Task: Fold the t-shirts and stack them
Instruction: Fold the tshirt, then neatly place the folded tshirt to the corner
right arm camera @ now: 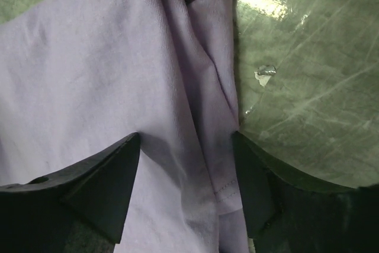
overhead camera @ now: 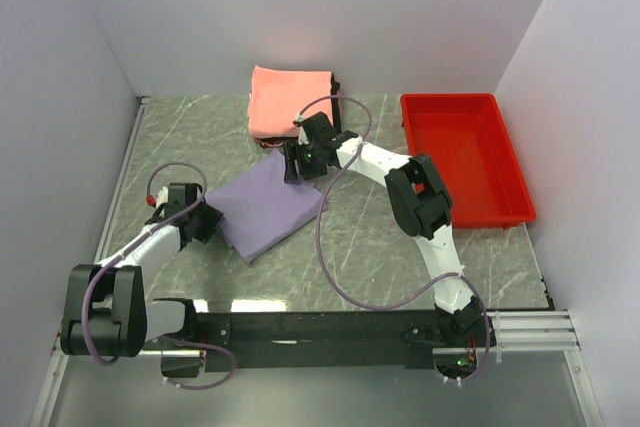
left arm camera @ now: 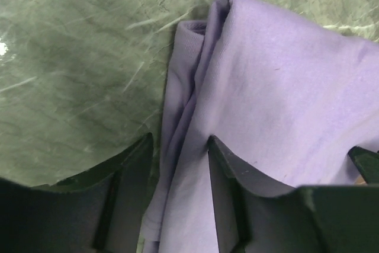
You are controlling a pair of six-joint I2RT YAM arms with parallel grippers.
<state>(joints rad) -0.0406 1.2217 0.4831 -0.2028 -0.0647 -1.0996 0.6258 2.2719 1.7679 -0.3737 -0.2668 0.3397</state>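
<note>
The lavender-purple t-shirt (overhead camera: 268,201) lies folded flat on the table. My left gripper (overhead camera: 203,219) is at its left corner, with its jaws open astride the bunched edge of the lavender shirt (left arm camera: 189,117); one finger (left arm camera: 222,176) rests on the cloth. My right gripper (overhead camera: 297,161) is at the far right corner, open astride the hemmed edge of the lavender shirt (right arm camera: 195,117). A folded salmon-pink shirt (overhead camera: 290,99) lies at the back on top of darker folded cloth (overhead camera: 337,87).
A red plastic tray (overhead camera: 462,155) stands at the right. Grey walls close the table on the left, back and right. Bare marble table (overhead camera: 380,237) lies between the arms.
</note>
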